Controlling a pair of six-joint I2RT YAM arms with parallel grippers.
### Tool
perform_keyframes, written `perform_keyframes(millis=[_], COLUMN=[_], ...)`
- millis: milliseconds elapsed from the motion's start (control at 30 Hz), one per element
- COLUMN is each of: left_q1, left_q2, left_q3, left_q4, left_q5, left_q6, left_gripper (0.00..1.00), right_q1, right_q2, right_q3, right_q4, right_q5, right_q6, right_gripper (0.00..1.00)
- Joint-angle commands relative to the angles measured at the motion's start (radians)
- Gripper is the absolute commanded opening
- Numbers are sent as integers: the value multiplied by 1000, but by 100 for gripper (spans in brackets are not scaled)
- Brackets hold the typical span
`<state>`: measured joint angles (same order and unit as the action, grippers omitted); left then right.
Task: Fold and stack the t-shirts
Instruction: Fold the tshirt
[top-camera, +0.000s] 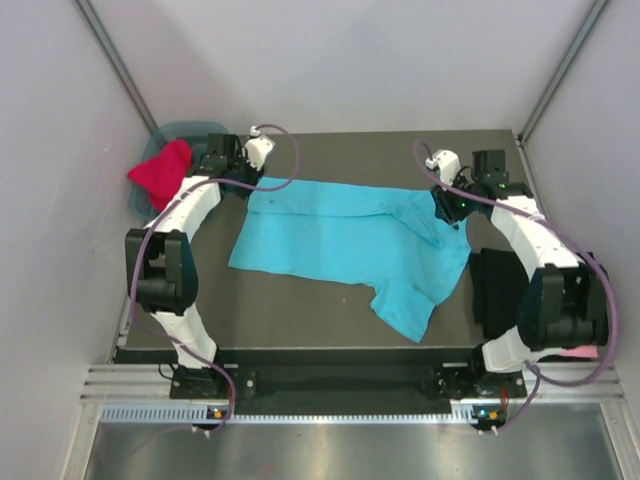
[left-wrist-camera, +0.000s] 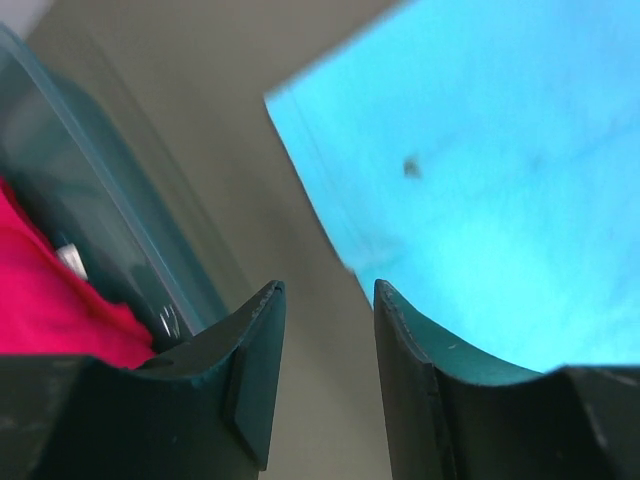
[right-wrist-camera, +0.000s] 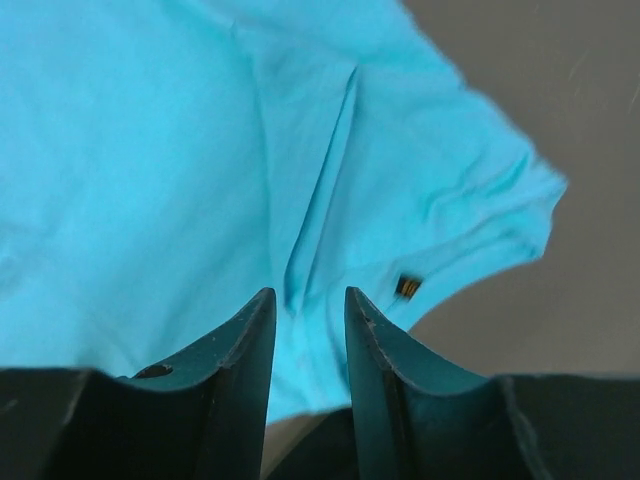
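A turquoise t-shirt (top-camera: 345, 240) lies spread across the dark table, one sleeve hanging toward the front right. My left gripper (top-camera: 240, 172) is open and empty at the shirt's back left corner; in the left wrist view (left-wrist-camera: 325, 300) bare table shows between its fingers, with the shirt (left-wrist-camera: 480, 180) to the right. My right gripper (top-camera: 450, 205) is open above the shirt's right shoulder; in the right wrist view (right-wrist-camera: 308, 300) it hovers over creased turquoise fabric (right-wrist-camera: 200, 150). A folded black t-shirt (top-camera: 497, 285) lies at the right edge. A red t-shirt (top-camera: 160, 172) sits in a bin at back left.
A translucent blue-grey bin (top-camera: 185, 135) holds the red shirt at the back left corner; its wall (left-wrist-camera: 110, 210) is close to my left gripper. White enclosure walls surround the table (top-camera: 300, 300). Something pink (top-camera: 578, 352) shows by the right arm's base.
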<state>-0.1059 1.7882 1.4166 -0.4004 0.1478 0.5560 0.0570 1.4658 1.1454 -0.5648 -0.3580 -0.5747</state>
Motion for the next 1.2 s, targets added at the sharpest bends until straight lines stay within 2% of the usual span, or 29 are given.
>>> perform_keyframes(millis=[0,133,233,433,567,967,1167], left_q1=[-15,-34,-35,-35,-35,-31,-28], left_q2=[124,244,304,346,347,327,344], left_q3=[123,226,268,230,197,206,246], left_q4=[-31,-46,-34,-34,-37,-25,-101], left_q5=[67,38,26,30,35,41,52], left_q6=[-45,-56,-88,-87,-79,-100,-103], left_gripper=[45,41,33,15,8,7,8], right_q1=[4,3,4,4,14,102,148], right_q2=[184,413,510,632,680,709,673], right_q3=[177,336,431,543,602,586,542], right_q4=[5,-27,-46,-64,-87,-109,-141], right_q5=[-64,-68,-84,-95,-95,-42,-73], right_q6=[12,29,35,56,65,18,10], right_gripper=[33,31,30,28,27,26,24])
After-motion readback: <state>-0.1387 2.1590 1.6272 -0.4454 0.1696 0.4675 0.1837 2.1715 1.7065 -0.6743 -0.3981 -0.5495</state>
